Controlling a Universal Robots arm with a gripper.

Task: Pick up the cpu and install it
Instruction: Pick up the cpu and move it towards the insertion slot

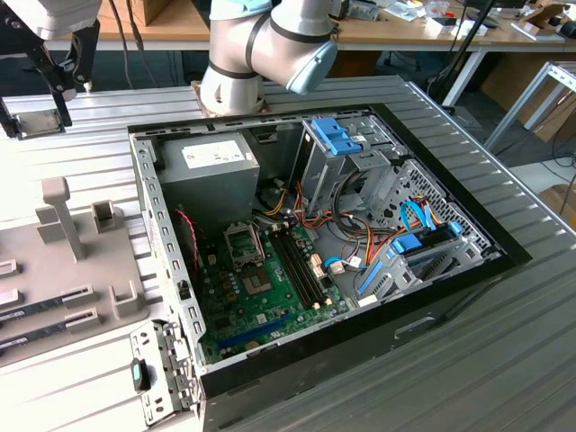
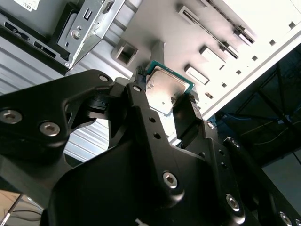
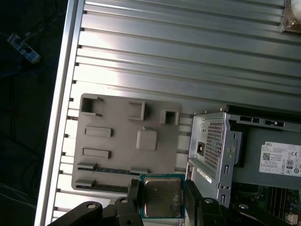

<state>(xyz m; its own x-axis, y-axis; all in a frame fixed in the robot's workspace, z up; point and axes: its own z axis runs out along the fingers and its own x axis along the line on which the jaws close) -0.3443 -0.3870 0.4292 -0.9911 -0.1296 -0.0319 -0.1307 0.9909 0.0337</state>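
**Gripper** (image 3: pixel 162 200): black, two fingers (image 2: pixel 141 106) drawn narrow onto opposite edges of the cpu (image 2: pixel 165 88). Its body is cut off by the frame in both wrist views.

**Cpu**: silvery top with a green rim, held clear of what lies below. The edges under the fingers are hidden.

**Grey fixture tray** (image 3: pixel 122 141): blocks and slots, lying beneath the cpu on the ribbed metal table (image 3: pixel 188 47).

**Open computer case** (image 3: pixel 216 146): just beside the tray, partly cropped.

**Exterior view**: the gripper is at the upper left and partly out of frame. The flat silvery piece below it is probably the cpu.

**Silvery socket frame** (image 1: pixel 243 241): on the motherboard (image 1: pixel 270 310), well apart from the gripper.
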